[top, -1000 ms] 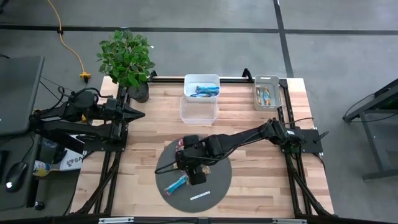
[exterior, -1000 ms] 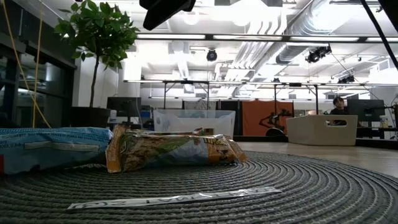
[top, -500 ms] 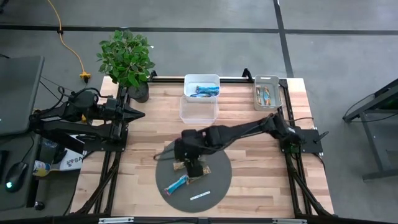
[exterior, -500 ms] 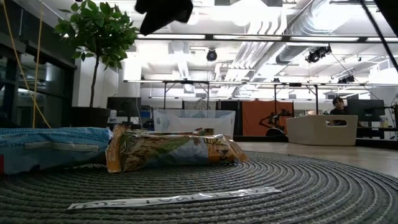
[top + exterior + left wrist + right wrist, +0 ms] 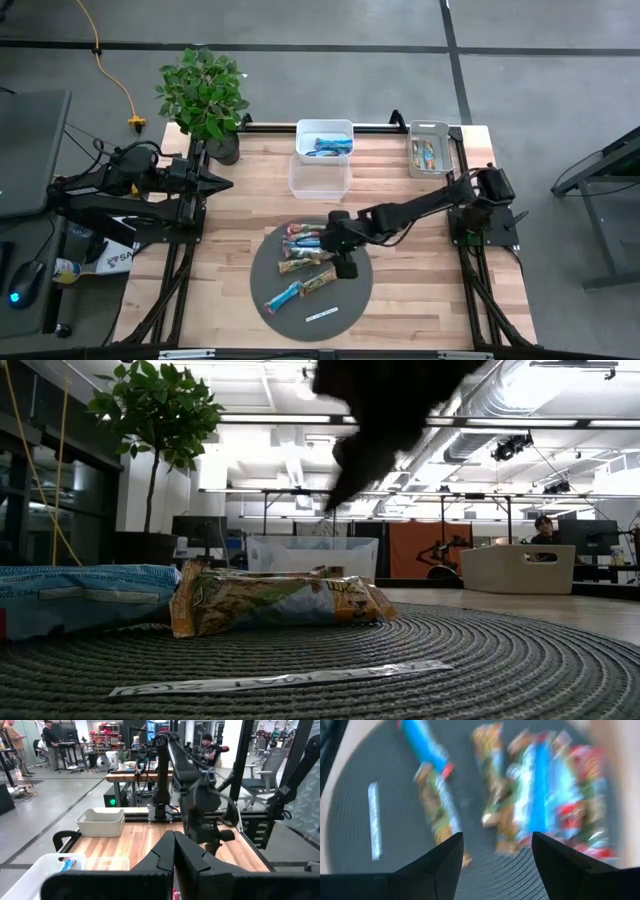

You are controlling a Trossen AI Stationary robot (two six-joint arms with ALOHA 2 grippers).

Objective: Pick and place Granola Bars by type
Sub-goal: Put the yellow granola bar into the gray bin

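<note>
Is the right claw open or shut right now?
Open and empty: the right claw shows a wide gap between its fingers above the granola bars.

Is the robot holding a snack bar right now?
No, the right gripper has open fingers with nothing between them, above the bars lying on the mat.

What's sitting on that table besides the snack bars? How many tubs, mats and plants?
Bins: 3 (white bin, clear bin, grey bin)
Round mat: 1
Potted plant: 1
Total: 5
</note>
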